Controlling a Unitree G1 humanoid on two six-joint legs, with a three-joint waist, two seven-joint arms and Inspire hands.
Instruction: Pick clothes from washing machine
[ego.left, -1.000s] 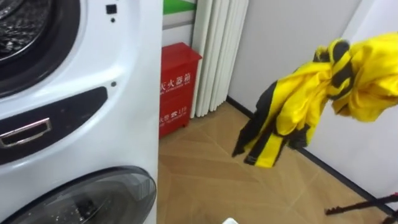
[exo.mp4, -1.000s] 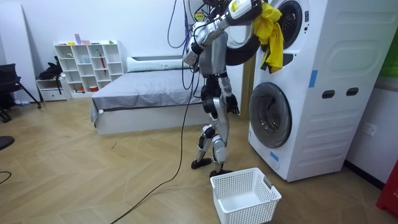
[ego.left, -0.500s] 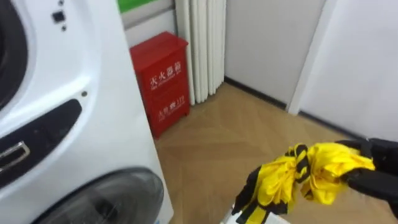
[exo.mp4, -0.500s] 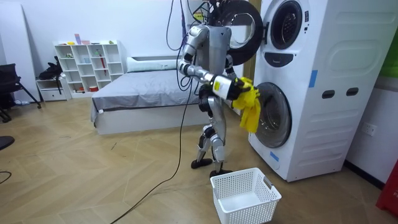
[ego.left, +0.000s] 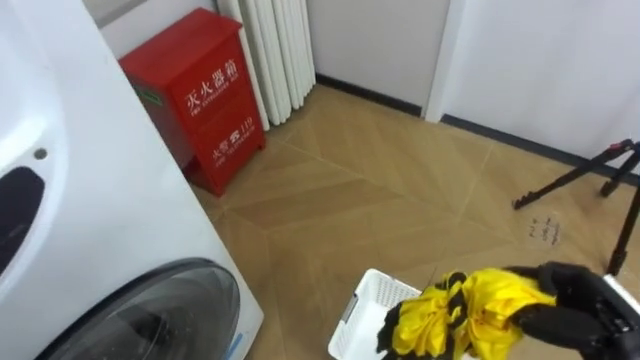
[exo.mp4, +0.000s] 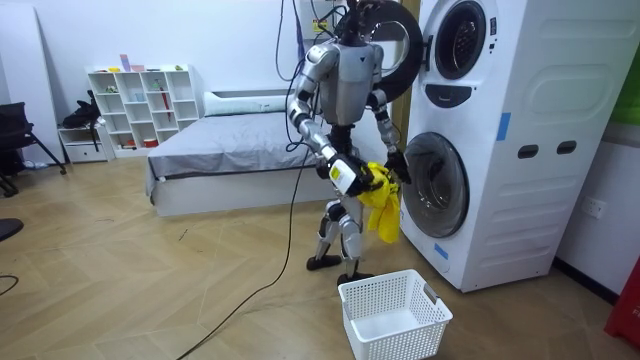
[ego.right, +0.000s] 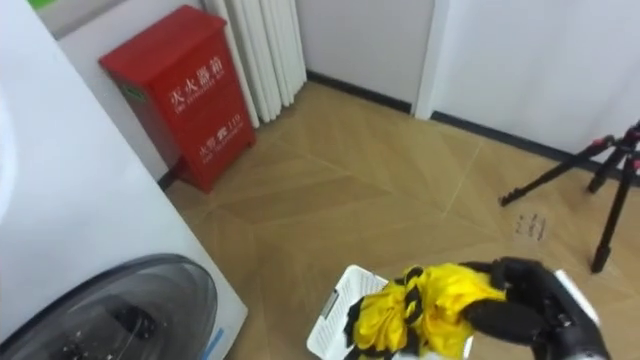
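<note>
The robot stands upright, right arm bent low before its waist, right hand (ego.left: 572, 308) with fingers curled round a yellow garment (ego.left: 468, 316), left hand (exo.mp4: 397, 165) held forward at hip height.

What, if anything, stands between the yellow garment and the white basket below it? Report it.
Nothing visible stands in the way. The yellow and black garment hangs from the right hand, whose fingers are curled round it, above the white laundry basket. In the room view there is open air between garment and basket.
</note>
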